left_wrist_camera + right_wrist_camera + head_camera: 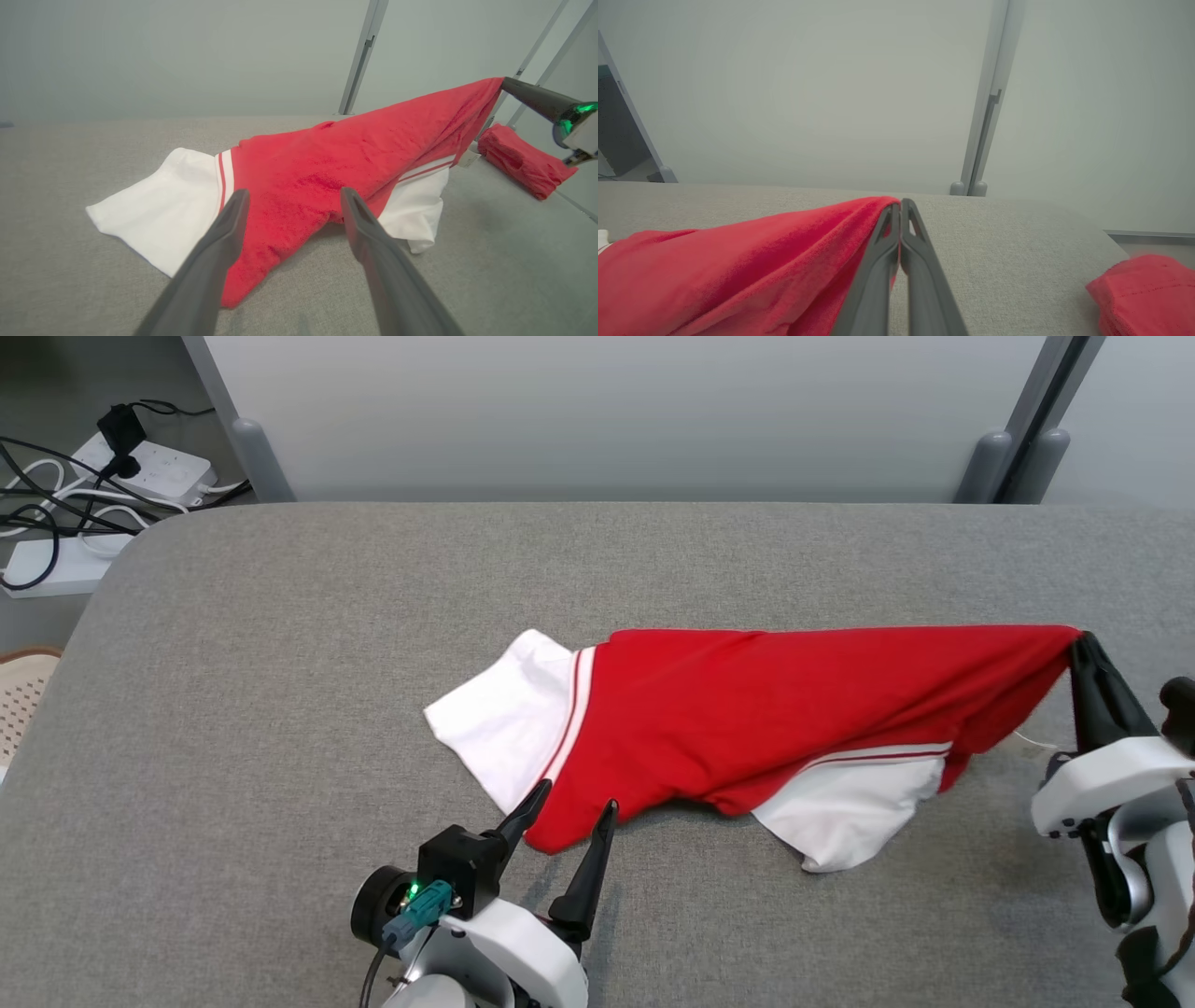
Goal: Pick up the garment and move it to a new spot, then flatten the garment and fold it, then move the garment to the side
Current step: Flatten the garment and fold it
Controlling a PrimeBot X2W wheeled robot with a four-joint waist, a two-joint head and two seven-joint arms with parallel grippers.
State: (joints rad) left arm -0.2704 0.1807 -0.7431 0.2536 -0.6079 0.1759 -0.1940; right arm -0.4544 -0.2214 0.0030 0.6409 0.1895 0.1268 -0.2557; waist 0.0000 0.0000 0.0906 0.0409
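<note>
Your red knit garment with white sleeves and striped trim lies mid-table. One corner is hoisted off the surface at the right & the rest sags down to the cover. The right gripper has its fingers pressed together on that raised red corner. The left gripper stands spread wide, a finger either side of the near red hem corner, pinching nothing yet.

Risks, as I judge them:
- The right pinch looks thin, just an edge of cloth btw the tips. A hard pull or fast lift could slip it out & drop the lot.
- Close the left too low & you may nip the table cover along w/ the hem.
- I can't tell how many layers sit at that hem corner, so you may grab 2.
- The near white sleeve lies partly under the red body. Lift w/o freeing it & it'll likely bunch when you flatten.
- A second folded red bundle sits near the right arm at the table's right end. A wide swing could knock it.

Surface: grey woven fabric-covered table w/ a rounded corner. It prob. grips cloth, so dragging would wrinkle the garment.

Room: pale wall panels w/ grey posts behind. White power strips & black cables lie on the floor far left, near a beige perforated basket.
</note>
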